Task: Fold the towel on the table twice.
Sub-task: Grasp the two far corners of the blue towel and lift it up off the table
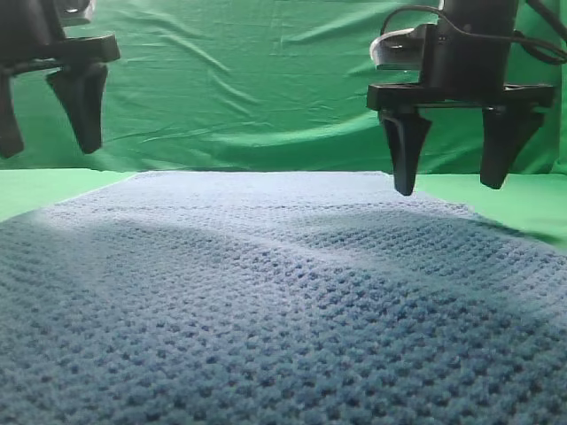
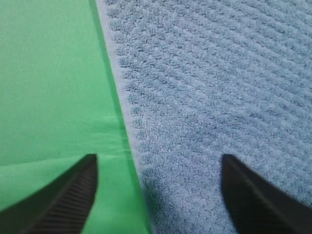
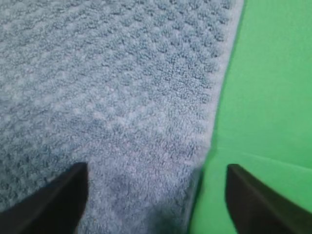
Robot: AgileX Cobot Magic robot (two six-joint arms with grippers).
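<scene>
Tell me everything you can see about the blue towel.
The towel is a large blue-grey cloth with a thick, bumpy waffle weave and a paler, smoother hem along its sides. It lies spread out on the green table, mostly flat with a gentle ripple, not visibly folded. The left gripper hangs open above its left edge, one finger over the table and one over the cloth; the right gripper does the same at the right edge. Neither is holding the towel.
</scene>
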